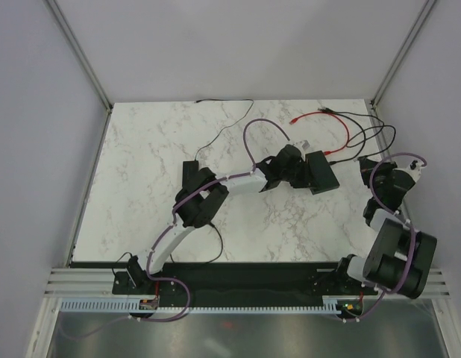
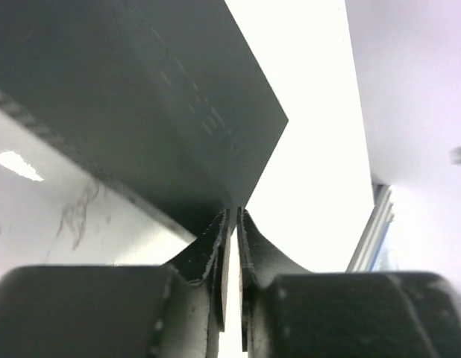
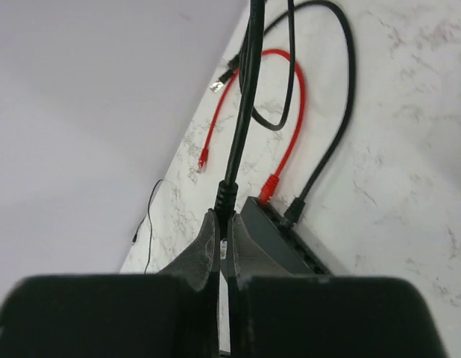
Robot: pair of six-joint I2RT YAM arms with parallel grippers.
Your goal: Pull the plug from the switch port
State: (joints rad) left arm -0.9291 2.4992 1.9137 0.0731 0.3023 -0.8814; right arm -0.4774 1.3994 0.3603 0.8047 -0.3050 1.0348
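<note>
Plug (image 3: 226, 195) of a black cable (image 3: 245, 97) sits pinched between the closed fingers of the right gripper (image 3: 222, 220). Only its ribbed boot shows above the fingertips. The tip of the plug is clear of any switch port (image 3: 305, 242).

Just beside and behind those fingers lies the flat black box (image 3: 279, 235), resting on the marble counter (image 3: 409, 149). The lower part of the box is cut off by the gripper body. A red cable (image 3: 294, 119) and a second black cable (image 3: 342, 112) each run down to the box's edge and appear plugged in there. The sockets themselves are too dark to make out one by one.

From the left wrist, the box fills the upper left as a dark blurred slab, with faint marks on its face that cannot be read. The left gripper (image 2: 232, 216) has its fingers drawn almost together, with only a thin slit of light between them. Its tips meet the box's lower corner, and whether they nip anything there cannot be told.

From above, that gripper lies against the left side of the box toward the right side of the counter. The right arm is folded at the right edge, its gripper hard to pick out among the looped cables. A thin black wire (image 1: 215, 138) trails across the back of the counter.
</note>
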